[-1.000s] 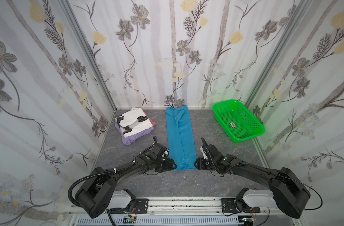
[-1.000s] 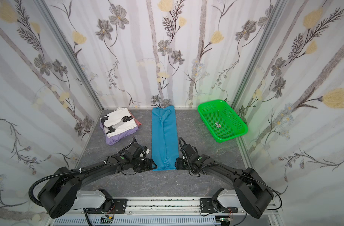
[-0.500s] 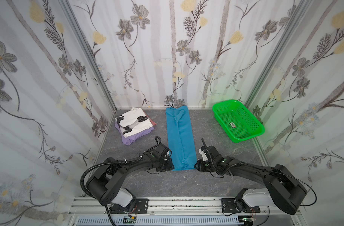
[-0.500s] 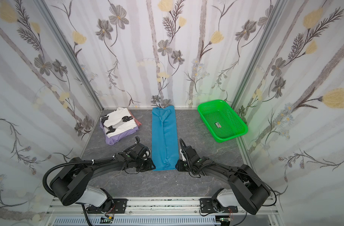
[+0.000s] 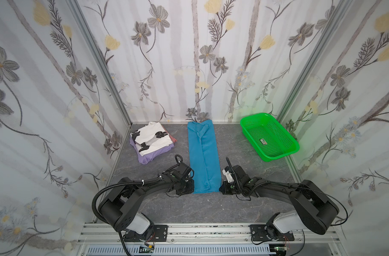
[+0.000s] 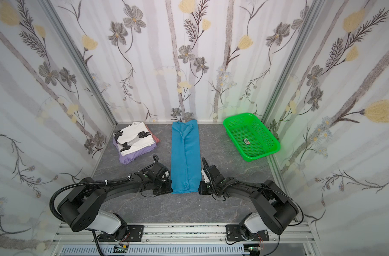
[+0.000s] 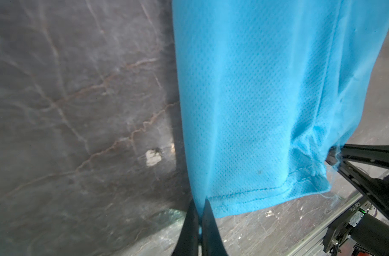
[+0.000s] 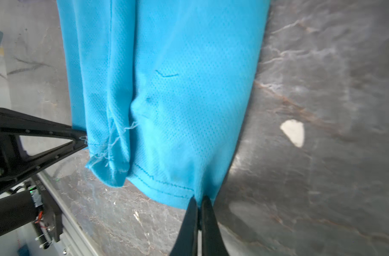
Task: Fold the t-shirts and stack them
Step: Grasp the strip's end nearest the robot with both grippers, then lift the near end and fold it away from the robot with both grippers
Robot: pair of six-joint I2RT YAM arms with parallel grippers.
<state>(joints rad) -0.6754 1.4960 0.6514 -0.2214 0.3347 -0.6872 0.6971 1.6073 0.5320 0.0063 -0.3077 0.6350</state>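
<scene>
The blue t-shirt [image 5: 203, 155] is lying as a long narrow strip down the middle of the grey surface [image 5: 244, 161], running from the back wall toward the arms. In both top views the left claw [image 5: 192, 188] and right claw [image 5: 221, 188] are sitting at the strip's two near corners. Their tips are hiding behind the black wrists there, so the grip is not showing.

The wrist views are settling it. The left claw [image 7: 199, 200] is pressing its two black fingers together on one hem corner. The right claw [image 8: 198, 199] is pinching the opposite hem corner the same way, with cloth between the tips. Each wrist view is also catching the other arm's claw at the far corner, plus loose threads fraying from the hem.

Only the top views are showing the rest. A folded pile is sitting at the back left, with the white printed t-shirt [image 5: 150, 138] lying on the lavender t-shirt [image 5: 148, 156] and a pinkish-red t-shirt [image 5: 173, 139] peeking out beneath. The green basket [image 5: 277, 157] is standing at the back right, well apart from the strip.
</scene>
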